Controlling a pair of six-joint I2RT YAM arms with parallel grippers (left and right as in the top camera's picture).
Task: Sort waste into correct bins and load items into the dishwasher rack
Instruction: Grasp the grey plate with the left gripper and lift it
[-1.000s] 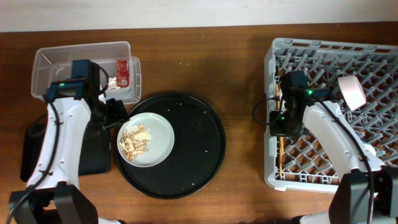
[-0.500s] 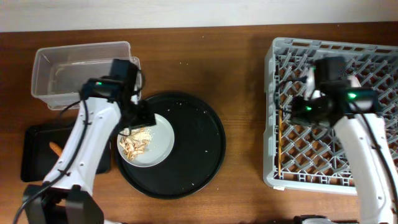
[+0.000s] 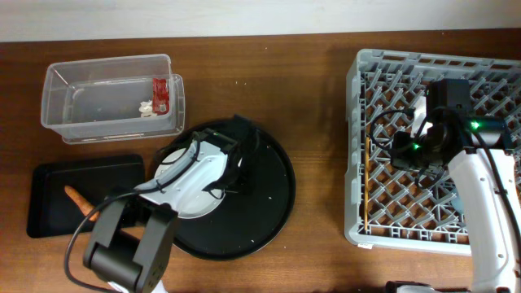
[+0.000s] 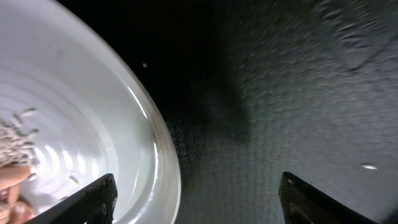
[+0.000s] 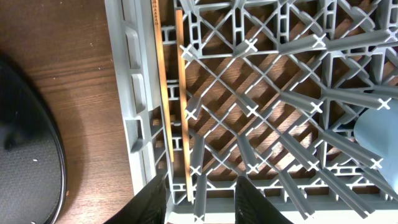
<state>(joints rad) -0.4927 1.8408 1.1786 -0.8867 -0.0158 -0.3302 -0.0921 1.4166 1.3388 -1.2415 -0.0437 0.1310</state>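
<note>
White glaze fills the left part of the left-wrist view: the plate point(image 4: 62, 124) is seen lying flat, face up, on the round tray point(image 4: 292, 93), with beige scraps point(image 4: 12, 180) heaped in it. The left gripper point(image 4: 196, 190) is held spread wide and empty just over the rim that faces the rack point(image 3: 354, 122), so the step in hand is judged to be the taking of the plate for emptying. For the next move the fingers would need to be lowered until the rim is straddled, then closed. The plate would have to be kept level while carried, and tipped only over the black bin point(image 3: 49, 216), where the carrot point(image 3: 76, 197) is already lodged. The wrapper point(image 3: 160, 94) is found in the tub point(image 3: 53, 106). In the rack, the chopsticks point(image 5: 181, 93) are laid flat side by side just inside the wall nearest the round tray. Their long axis is set parallel to that wall, running from the far side of the table to the near side; which end is the tip cannot be told. The right gripper point(image 5: 205, 199) is seen above them, partly parted, with nothing held. A cup point(image 5: 376, 124) is glimpsed among the prongs.
</note>
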